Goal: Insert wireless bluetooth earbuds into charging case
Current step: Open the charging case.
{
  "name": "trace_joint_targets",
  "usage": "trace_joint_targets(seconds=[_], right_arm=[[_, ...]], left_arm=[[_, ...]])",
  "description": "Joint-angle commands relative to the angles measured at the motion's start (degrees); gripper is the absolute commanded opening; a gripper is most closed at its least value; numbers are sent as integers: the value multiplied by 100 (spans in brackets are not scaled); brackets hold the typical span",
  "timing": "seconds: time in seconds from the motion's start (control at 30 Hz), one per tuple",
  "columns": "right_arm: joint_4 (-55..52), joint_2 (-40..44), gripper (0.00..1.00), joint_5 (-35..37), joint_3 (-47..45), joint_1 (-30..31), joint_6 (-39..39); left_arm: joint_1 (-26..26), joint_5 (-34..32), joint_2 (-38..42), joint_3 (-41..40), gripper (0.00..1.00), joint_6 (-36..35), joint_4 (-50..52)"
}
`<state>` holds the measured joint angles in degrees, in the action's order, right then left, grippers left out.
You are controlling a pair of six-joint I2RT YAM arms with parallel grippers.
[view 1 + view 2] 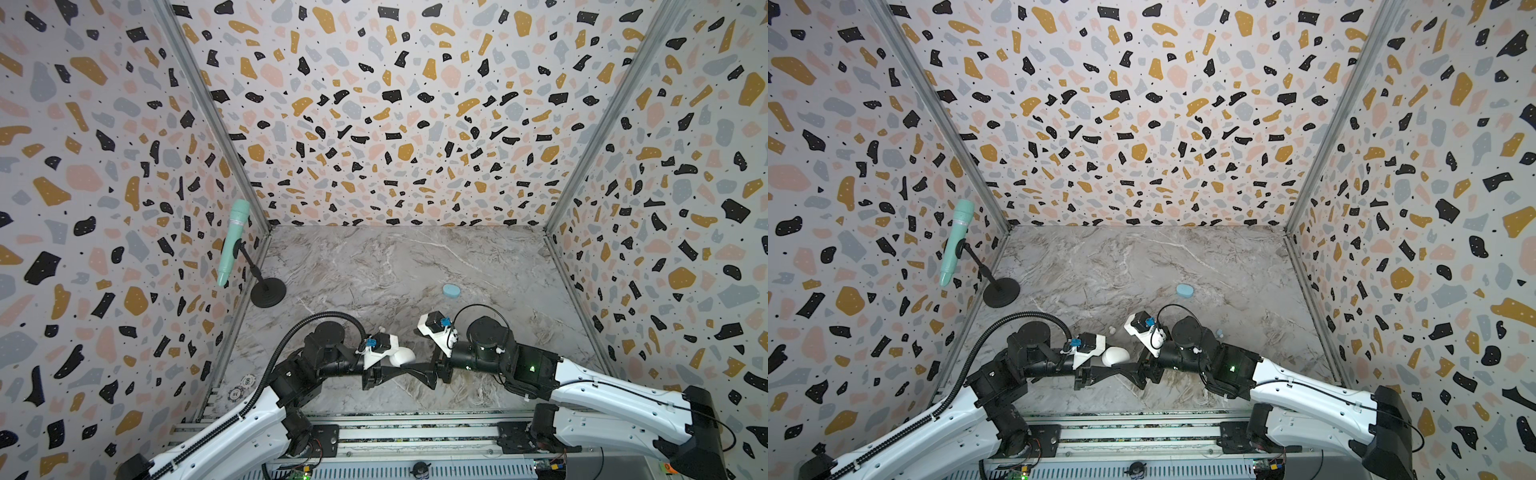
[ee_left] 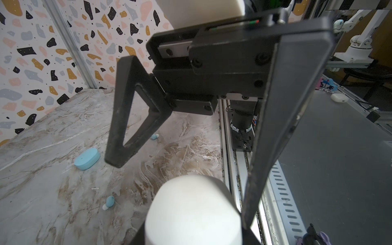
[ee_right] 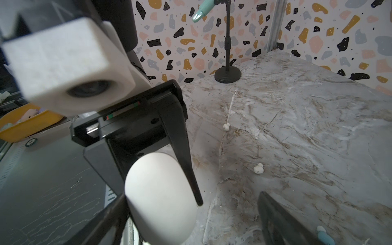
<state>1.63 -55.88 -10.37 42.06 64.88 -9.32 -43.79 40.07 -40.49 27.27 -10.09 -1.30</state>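
Clock read in a top view, 12 at the back wall.

- The left gripper [image 3: 161,184] is clamped on the white case [image 1: 404,356] at 6 o'clock near the front edge of the table [image 1: 374,266]. One end is left free, probably so the other arm can work the lid, which looks closed.
- The right gripper [image 2: 180,194] faces it from 3 o'clock, jaws spread wide on either side of that free end. Contact cannot be told.
- All earbuds are out on the table. A white earbud [image 1: 1112,330] lies at 12 of the held case, a second white earbud [image 3: 258,169] near it.
- A blue earbud [image 2: 109,202] and a second blue earbud [image 2: 154,136] lie toward 2 o'clock, close under the right arm, which may block reach.
- The blue case [image 1: 451,290] sits shut at 1 o'clock.
- The microphone stand [image 1: 268,293] at 10 is well clear.
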Motion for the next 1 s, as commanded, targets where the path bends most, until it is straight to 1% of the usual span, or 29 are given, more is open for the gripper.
trace_joint_targets(seconds=[0.0,0.23,0.4,0.77,0.87,0.93,0.97], right_arm=[[-27,-25,95,317,-49,47,56],[-62,55,94,998,48,45,13],[-84,152,94,1307,113,42,-26],[-193,191,92,1391,385,33,-11],[-297,158,89,1381,475,41,28],[-329,139,86,1223,513,38,74],[-327,123,82,1096,521,39,97]], left_arm=[[40,198,49,24,0,-68,-169],[44,286,41,-3,0,-72,-178],[44,339,35,-28,0,-79,-193],[45,352,43,-55,0,-106,-222],[41,343,63,-57,0,-107,-226],[40,334,59,-64,0,-107,-230],[42,319,63,-69,0,-107,-230]])
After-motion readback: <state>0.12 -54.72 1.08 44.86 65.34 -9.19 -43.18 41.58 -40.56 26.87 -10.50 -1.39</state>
